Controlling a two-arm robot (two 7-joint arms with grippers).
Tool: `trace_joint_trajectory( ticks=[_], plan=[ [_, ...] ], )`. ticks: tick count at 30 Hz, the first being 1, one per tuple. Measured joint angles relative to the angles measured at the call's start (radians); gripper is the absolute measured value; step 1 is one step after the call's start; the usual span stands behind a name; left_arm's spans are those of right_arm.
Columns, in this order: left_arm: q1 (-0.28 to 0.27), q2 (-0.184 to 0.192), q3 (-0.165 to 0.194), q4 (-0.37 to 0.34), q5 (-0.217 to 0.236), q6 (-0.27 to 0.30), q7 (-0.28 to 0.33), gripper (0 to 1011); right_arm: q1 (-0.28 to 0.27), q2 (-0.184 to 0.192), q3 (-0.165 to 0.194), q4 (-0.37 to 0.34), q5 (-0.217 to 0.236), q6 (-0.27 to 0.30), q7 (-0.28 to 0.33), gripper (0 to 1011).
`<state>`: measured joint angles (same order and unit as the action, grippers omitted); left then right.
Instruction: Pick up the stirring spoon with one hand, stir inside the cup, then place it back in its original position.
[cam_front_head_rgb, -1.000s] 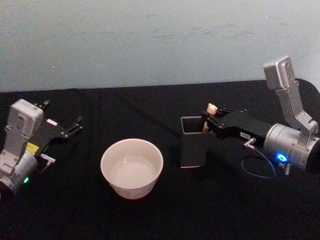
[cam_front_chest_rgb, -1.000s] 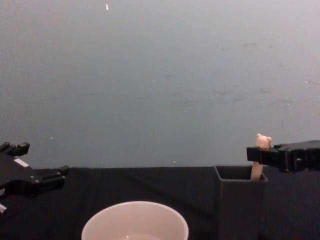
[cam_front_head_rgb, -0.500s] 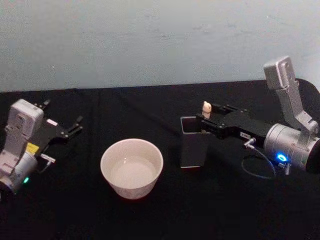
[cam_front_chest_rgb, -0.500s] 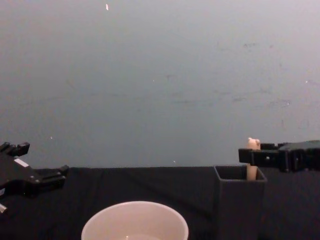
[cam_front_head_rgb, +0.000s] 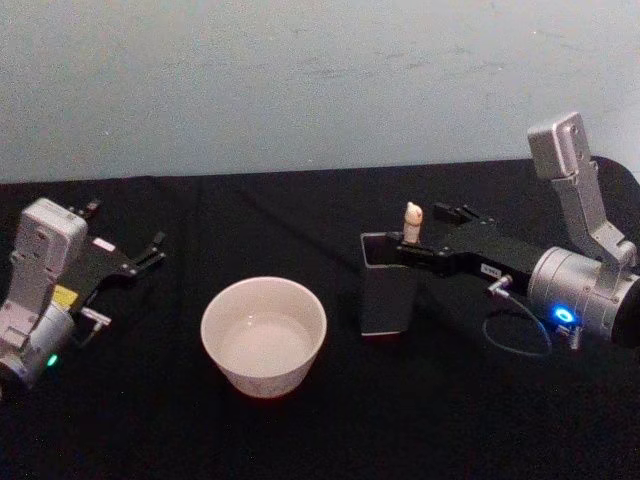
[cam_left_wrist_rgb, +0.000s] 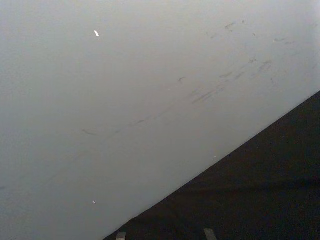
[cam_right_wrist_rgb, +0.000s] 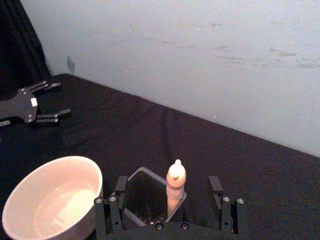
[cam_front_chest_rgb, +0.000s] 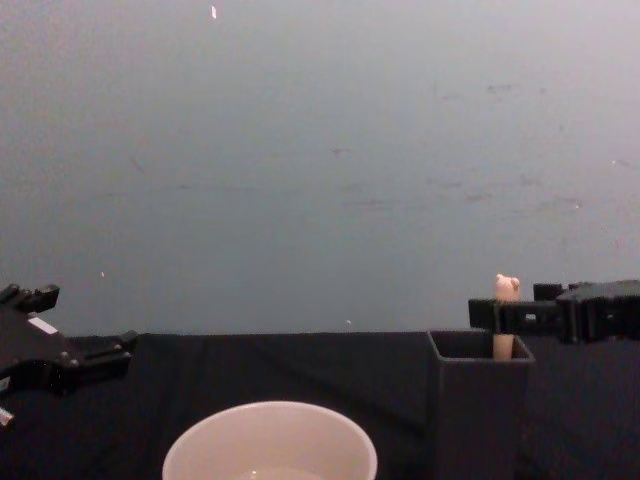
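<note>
1. The left gripper (cam_front_head_rgb: 150, 253) rests low over the black table (cam_front_head_rgb: 300, 430) at the robot's left, well apart from the task items. Its fingers are spread wide and hold nothing.
2. The cup (cam_front_head_rgb: 264, 335) stands on the table between the two arms, left of the holder (cam_front_head_rgb: 388, 295) and apart from it. It is cream-white and round, and its mouth is wider than the holder's.
3. The holder is a tall dark grey box with a square mouth. It stands upright just right of the cup.
4. The stirring spoon (cam_front_head_rgb: 411, 222) stands upright in the holder at its right side. Its cream handle and knob project above the rim; the neck and bowl are hidden inside.
5. The right gripper (cam_right_wrist_rgb: 170, 200) reaches in from the robot's right at rim height. Its fingers (cam_right_wrist_rgb: 216, 187) are spread wide on either side of the handle, with a gap on each side in the right wrist view, and do not grip it.
</note>
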<state>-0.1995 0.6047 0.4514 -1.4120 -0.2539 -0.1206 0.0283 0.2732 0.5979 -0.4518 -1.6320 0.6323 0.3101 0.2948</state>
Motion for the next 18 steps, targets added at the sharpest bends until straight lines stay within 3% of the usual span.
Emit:
trace_joint_trajectory(
  ticks=[7, 11, 15, 18],
  plan=[
    [0.000, 0.000, 0.000, 0.000, 0.000, 0.000, 0.000, 1001, -0.026, -0.015, 0.024, -0.017, -0.033, -0.044, -0.019, 1003],
    [0.000, 0.000, 0.000, 0.000, 0.000, 0.000, 0.000, 1001, -0.055, -0.037, 0.055, -0.040, -0.068, -0.113, -0.061, 1002],
    [0.000, 0.000, 0.000, 0.000, 0.000, 0.000, 0.000, 1001, -0.085, -0.073, 0.094, -0.057, -0.100, -0.182, -0.134, 1002],
    [0.000, 0.000, 0.000, 0.000, 0.000, 0.000, 0.000, 1001, -0.109, -0.121, 0.134, -0.064, -0.144, -0.240, -0.232, 1003]
  ],
)
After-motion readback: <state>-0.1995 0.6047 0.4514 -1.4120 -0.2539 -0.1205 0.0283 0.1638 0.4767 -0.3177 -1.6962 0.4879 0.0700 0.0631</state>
